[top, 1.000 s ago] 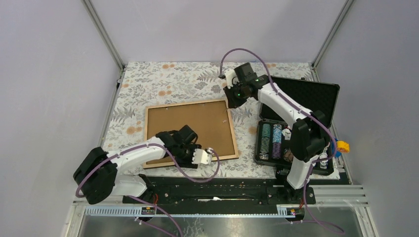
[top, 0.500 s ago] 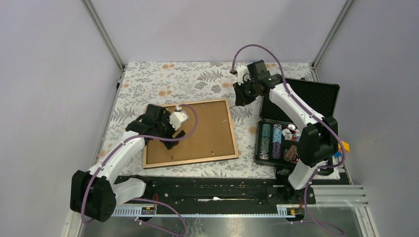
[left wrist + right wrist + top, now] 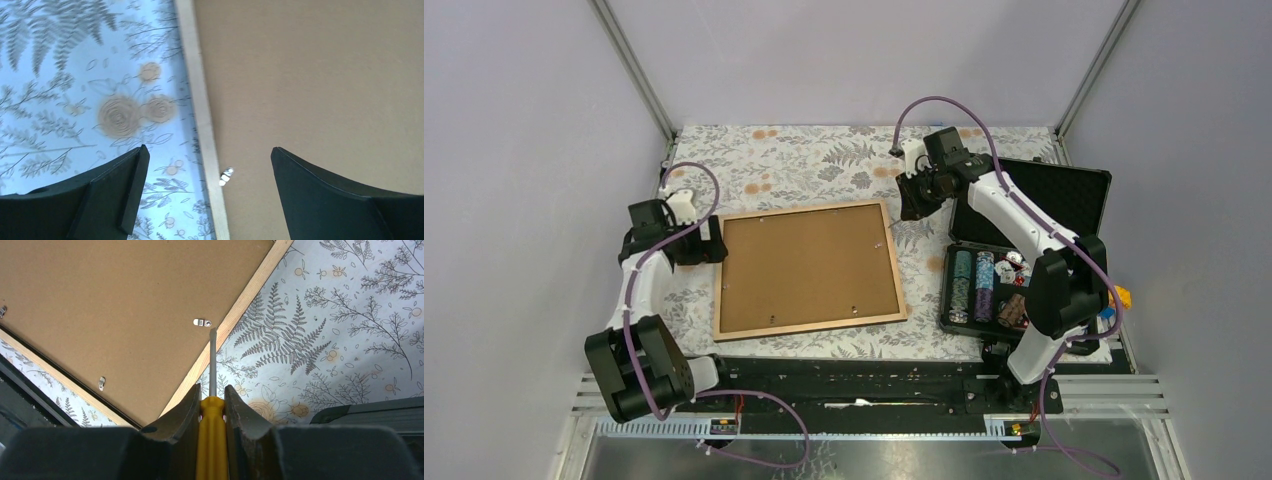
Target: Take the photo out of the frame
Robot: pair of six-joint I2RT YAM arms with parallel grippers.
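Top external: open black case [image 3: 1046, 195] holds poker chips [image 3: 974, 283]; frame [image 3: 809, 270] face-down; right gripper [image 3: 212, 390] clamps screwdriver [image 3: 213, 365]; left gripper [image 3: 209, 152] wide.

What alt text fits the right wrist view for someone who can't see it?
The right gripper clamps a yellow-handled screwdriver, its tip pointing at a small metal tab by the light wood edge of the frame, which lies brown back up on a floral tablecloth.

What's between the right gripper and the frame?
Only the screwdriver clamped in the right gripper; its tip ends beside a metal clip on the frame. The right wrist view shows it.
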